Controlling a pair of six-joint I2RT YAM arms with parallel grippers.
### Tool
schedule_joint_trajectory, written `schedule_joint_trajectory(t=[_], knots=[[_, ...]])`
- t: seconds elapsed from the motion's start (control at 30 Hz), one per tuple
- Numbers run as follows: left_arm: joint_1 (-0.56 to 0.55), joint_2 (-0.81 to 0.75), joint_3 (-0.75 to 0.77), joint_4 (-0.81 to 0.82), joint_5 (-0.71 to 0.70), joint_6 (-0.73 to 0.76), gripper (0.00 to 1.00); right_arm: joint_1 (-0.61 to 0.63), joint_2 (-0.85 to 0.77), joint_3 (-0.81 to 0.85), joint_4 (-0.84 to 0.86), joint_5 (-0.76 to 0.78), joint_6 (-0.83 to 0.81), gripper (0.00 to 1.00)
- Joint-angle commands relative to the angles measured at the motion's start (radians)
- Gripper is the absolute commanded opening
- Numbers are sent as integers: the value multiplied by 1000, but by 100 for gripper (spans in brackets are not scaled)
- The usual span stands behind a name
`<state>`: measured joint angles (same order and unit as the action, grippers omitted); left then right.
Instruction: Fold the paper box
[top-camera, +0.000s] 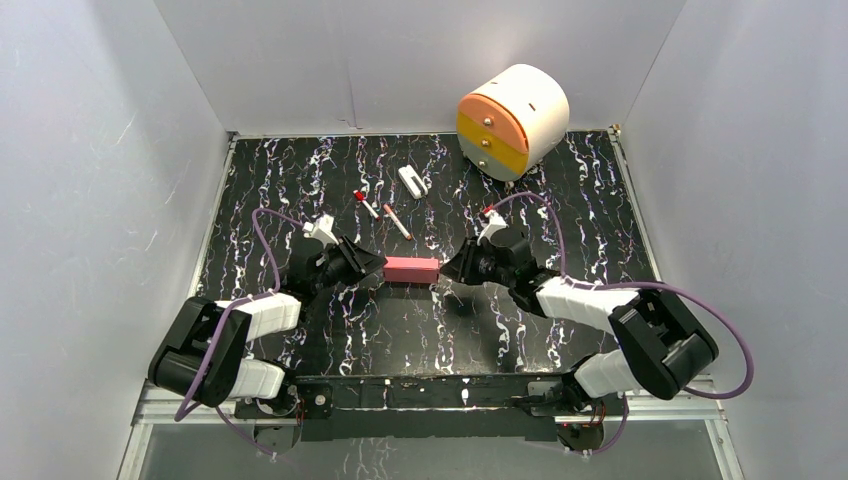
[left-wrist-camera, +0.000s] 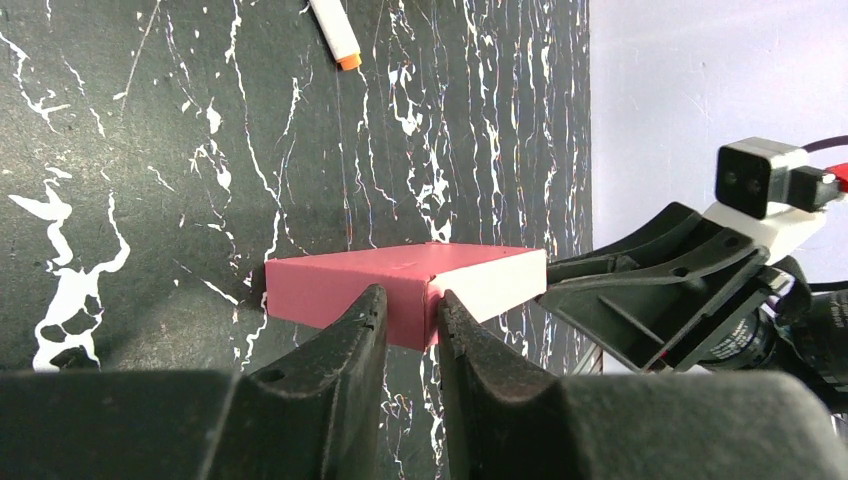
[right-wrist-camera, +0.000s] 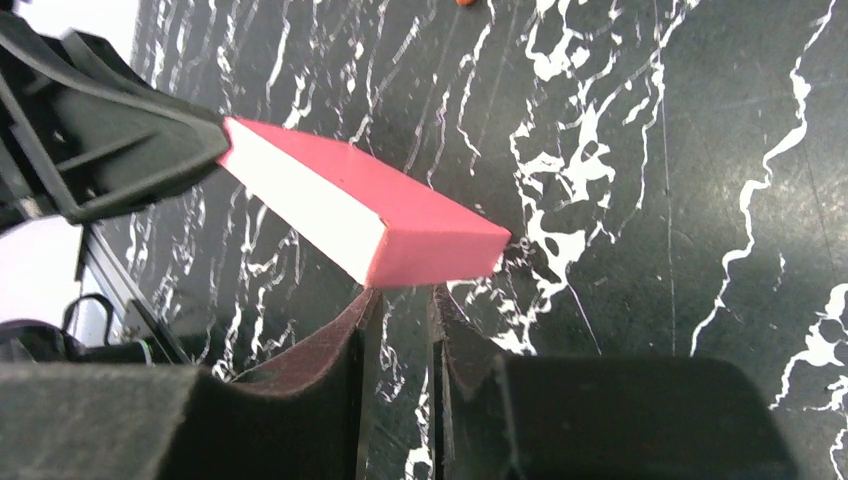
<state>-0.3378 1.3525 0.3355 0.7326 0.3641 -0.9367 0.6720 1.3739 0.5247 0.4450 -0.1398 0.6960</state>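
The paper box (top-camera: 412, 269) is a small flat pink-red rectangular box held above the black marbled table in my left gripper, mid-way between both arms. My left gripper (top-camera: 378, 268) is at its left end and my right gripper (top-camera: 446, 270) at its right end. In the left wrist view the box (left-wrist-camera: 400, 285) has a corner edge at my left gripper (left-wrist-camera: 412, 300), whose jaws stand nearly shut with a narrow gap. In the right wrist view the box (right-wrist-camera: 400, 215) sits just beyond my right gripper (right-wrist-camera: 400, 295), jaws also nearly shut and nothing between them.
A round white drawer unit (top-camera: 512, 120) with orange and yellow fronts stands at the back right. Two pens (top-camera: 397, 221) and a small white object (top-camera: 413, 181) lie behind the box. White walls enclose the table on three sides.
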Motion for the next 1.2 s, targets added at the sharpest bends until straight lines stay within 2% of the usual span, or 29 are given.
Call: schedule_joint_trajectory(t=[0.0, 0.2, 0.5, 0.6, 0.93, 1.17], knots=[[-2, 25, -14, -113, -18, 47, 20, -20, 36, -4, -39, -113, -74, 30], [-2, 27, -13, -120, -21, 52, 20, -54, 90, -37, 41, -194, -60, 27], [-1, 35, -6, -118, -9, 54, 19, -68, -88, 7, -34, -190, -82, 48], [-2, 28, -6, -125, -12, 56, 19, -70, -74, 39, -29, -182, -69, 50], [-1, 26, -3, -122, -5, 50, 19, -74, 63, 93, 79, -195, -27, 47], [-2, 38, 0, -116, 0, 49, 19, -88, 131, 81, 104, -194, -22, 38]])
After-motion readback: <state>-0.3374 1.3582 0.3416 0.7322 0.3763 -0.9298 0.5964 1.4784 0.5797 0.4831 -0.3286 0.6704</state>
